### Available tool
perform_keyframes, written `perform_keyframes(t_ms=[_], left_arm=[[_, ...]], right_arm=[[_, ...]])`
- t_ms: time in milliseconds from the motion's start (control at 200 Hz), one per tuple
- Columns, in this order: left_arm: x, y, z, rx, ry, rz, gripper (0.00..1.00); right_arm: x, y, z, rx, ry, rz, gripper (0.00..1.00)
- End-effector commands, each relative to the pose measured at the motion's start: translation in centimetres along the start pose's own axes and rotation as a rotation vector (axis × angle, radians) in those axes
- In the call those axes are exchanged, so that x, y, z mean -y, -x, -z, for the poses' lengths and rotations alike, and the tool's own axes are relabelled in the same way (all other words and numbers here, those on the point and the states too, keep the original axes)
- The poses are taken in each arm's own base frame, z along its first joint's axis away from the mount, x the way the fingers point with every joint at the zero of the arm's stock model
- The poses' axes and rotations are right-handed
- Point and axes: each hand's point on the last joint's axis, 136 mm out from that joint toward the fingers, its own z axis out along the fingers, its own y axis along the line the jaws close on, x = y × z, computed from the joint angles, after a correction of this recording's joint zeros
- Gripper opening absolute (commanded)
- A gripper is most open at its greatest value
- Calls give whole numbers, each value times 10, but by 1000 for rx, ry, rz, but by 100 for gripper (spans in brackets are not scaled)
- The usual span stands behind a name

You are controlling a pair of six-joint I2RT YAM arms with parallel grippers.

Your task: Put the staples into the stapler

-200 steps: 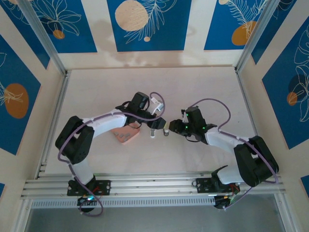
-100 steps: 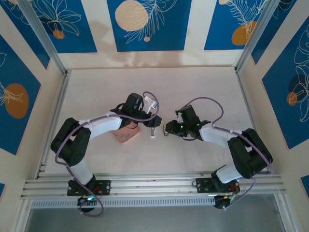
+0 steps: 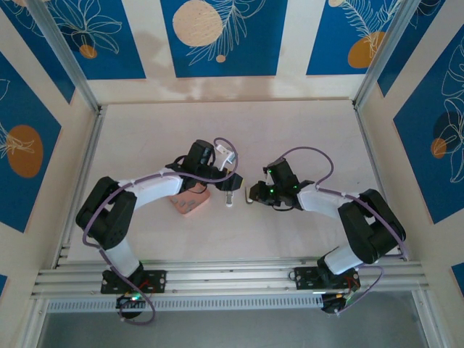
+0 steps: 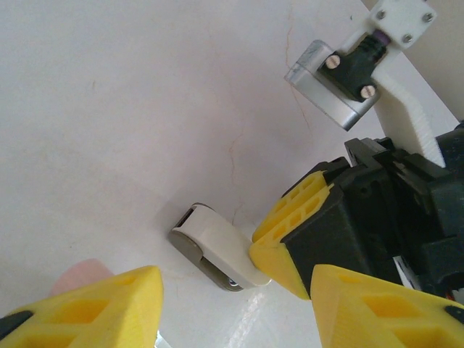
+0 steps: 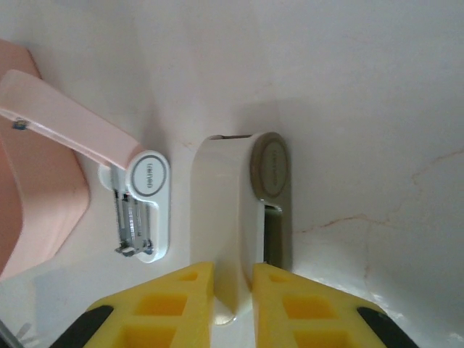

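Stapler [image 5: 148, 210] lies at the left of the right wrist view, pink lid swung up, just beside a white and grey piece [image 5: 232, 188] on the table [image 5: 348, 87]. Over the last second our right end effector [image 5: 233, 270] has moved in and clamped onto that piece, while our left end effector [image 4: 235, 275] stays open over bare table. We judge loading has not yet begun, and we cannot tell whether the metal in the stapler's channel is staples.

Tray [image 3: 187, 205] left of stapler [image 5: 143, 212]; second stapler [image 5: 235, 210] just right, on table [image 3: 290, 138]
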Motion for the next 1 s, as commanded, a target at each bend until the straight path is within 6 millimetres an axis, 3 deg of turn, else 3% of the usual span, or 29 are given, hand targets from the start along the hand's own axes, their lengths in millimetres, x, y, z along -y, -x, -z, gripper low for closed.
perform_keyframes(t_ms=[0, 215, 545, 710, 995], left_arm=[[-1, 8, 8, 33, 8, -6, 56], [-7, 7, 9, 33, 21, -3, 56], [-25, 12, 11, 19, 77, 5, 57], [-33, 14, 5, -6, 91, -4, 57], [-43, 10, -15, -83, 80, -37, 57]], right_arm=[[42, -32, -9, -103, -164, -59, 20], [49, -36, -8, -107, -204, -60, 18], [-9, 6, 15, 28, -49, 75, 34], [-25, 17, 31, 86, -4, 111, 38], [-18, 17, 43, 125, 0, 92, 39]])
